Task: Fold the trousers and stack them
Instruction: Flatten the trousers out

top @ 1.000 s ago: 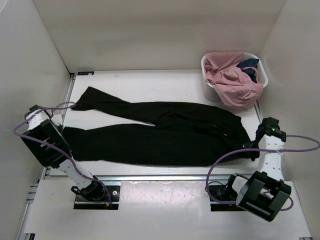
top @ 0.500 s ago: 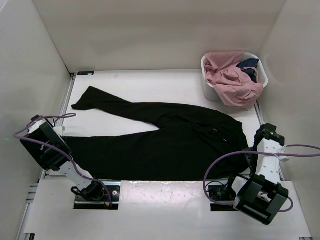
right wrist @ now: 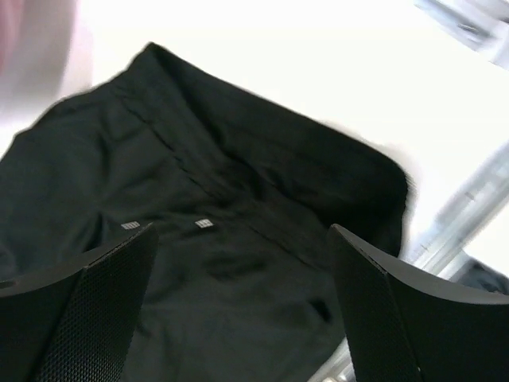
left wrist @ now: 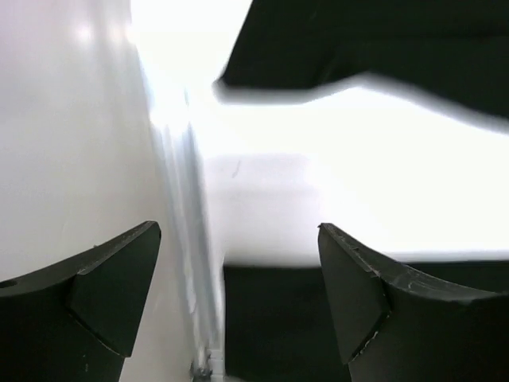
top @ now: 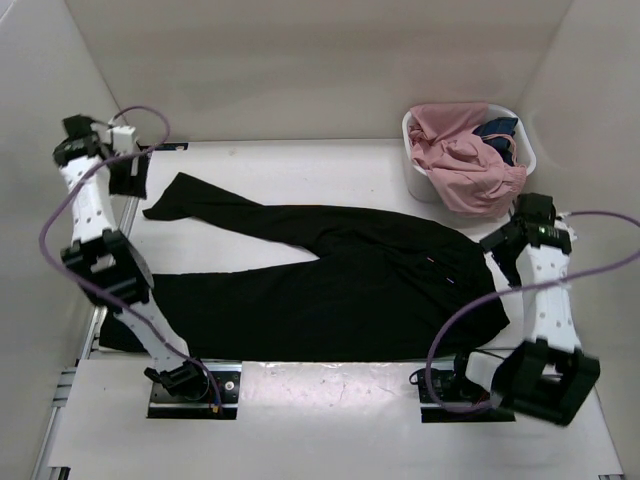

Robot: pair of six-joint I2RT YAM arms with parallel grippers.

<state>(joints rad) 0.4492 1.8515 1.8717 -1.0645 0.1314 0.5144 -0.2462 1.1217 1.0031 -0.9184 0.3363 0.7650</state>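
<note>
The black trousers [top: 330, 285] lie flat across the table, waist at the right and both legs running left. The far leg ends near the back left [top: 175, 200]. My left gripper [top: 128, 168] is raised over the far left edge, open and empty. In the left wrist view the trousers [left wrist: 382, 48] show above and below the open left gripper [left wrist: 238, 263]. My right gripper [top: 503, 250] hovers open over the waist end. The right wrist view has the trousers [right wrist: 238, 199] filling the space under the open right gripper [right wrist: 238, 270], which holds nothing.
A white basket [top: 412, 170] stands at the back right, holding a pink garment [top: 465, 160] and a small dark blue garment [top: 497, 130]. White walls close in the table on the left, back and right. A metal rail [top: 135, 215] runs along the left edge.
Both grippers opened and let go of the trousers. The left arm rose and swung to the far left corner. The right arm lifted toward the basket. The near leg now lies closer to the front edge.
</note>
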